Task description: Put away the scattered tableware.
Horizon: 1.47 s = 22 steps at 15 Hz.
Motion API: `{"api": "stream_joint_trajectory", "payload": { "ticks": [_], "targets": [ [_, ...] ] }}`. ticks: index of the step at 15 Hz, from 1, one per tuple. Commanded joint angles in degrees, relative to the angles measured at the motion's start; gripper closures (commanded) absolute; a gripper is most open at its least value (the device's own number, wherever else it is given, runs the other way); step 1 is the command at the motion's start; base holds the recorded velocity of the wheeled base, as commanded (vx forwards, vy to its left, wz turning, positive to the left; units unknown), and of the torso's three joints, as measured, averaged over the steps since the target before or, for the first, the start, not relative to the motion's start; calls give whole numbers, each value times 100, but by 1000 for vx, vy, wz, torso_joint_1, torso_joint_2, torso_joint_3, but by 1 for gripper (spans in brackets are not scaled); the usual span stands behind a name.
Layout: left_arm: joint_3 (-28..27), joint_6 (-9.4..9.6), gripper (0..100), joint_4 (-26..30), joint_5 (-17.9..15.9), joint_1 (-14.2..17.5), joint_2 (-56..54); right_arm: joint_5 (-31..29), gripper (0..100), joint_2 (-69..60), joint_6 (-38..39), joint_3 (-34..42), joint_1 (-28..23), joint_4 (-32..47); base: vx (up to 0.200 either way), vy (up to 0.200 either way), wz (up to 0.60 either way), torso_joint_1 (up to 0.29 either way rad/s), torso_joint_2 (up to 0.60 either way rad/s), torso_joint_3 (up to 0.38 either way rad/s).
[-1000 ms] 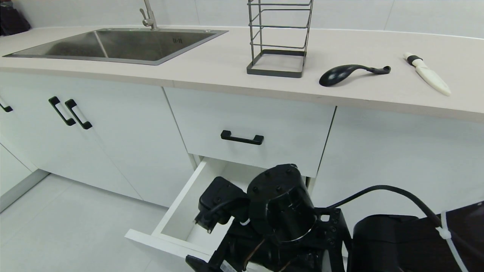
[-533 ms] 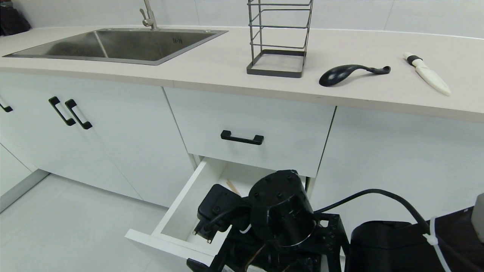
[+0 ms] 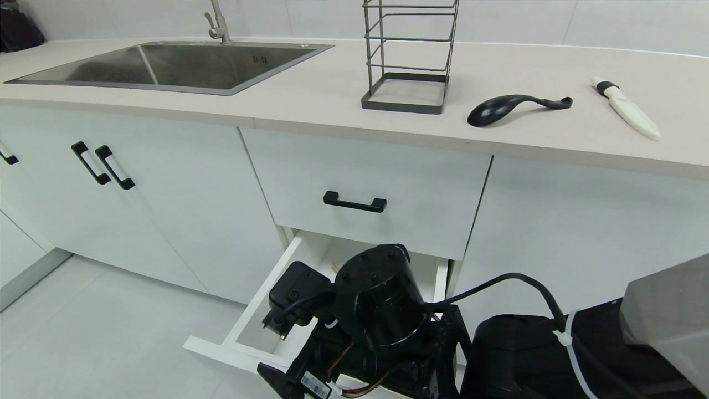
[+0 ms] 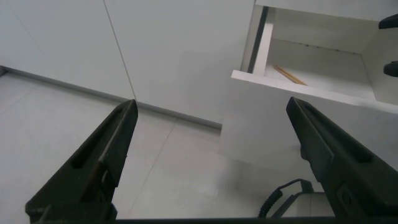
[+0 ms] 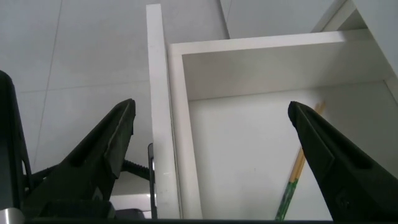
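Black curved spoon (image 3: 498, 109) and white knife (image 3: 626, 108) lie apart on the right of the beige counter (image 3: 310, 105). Wooden chopsticks (image 5: 301, 163) lie in the pulled-out lower drawer (image 5: 155, 93). Right gripper (image 5: 211, 112) hangs above its front edge, jaws wide; left gripper (image 4: 211, 106), also wide, is over floor (image 4: 186, 155) beside the drawer.

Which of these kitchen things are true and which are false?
The bottom drawer is open. True.
The black spoon lies in the sink. False: it lies on the counter, beside the wire rack.
Chopsticks lie in the open drawer. True.
The right pincer holds the white knife. False: it is open and empty, over the drawer; the knife lies on the counter.
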Motion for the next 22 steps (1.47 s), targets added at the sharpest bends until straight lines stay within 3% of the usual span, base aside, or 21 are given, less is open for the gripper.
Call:
{"api": "stream_joint_trajectory", "payload": {
  "ticks": [1, 6, 11, 22],
  "targets": [
    [1, -3, 0, -2, 1, 0, 0, 0, 0, 113, -2, -38, 2, -1, 0, 0, 0, 0, 0, 0],
    [1, -3, 0, -2, 1, 0, 0, -17, 0, 113, 16, -56, 11, -1, 0, 0, 0, 10, -13, -5],
    [1, -3, 0, -2, 1, 0, 0, -61, 0, 201, 16, -231, 11, 7, 0, 0, 0, 207, -111, -97],
    [1, -3, 0, -2, 1, 0, 0, -52, 0, 333, 42, -469, 11, 51, 0, 0, 0, 184, -535, -220]
  ]
}}
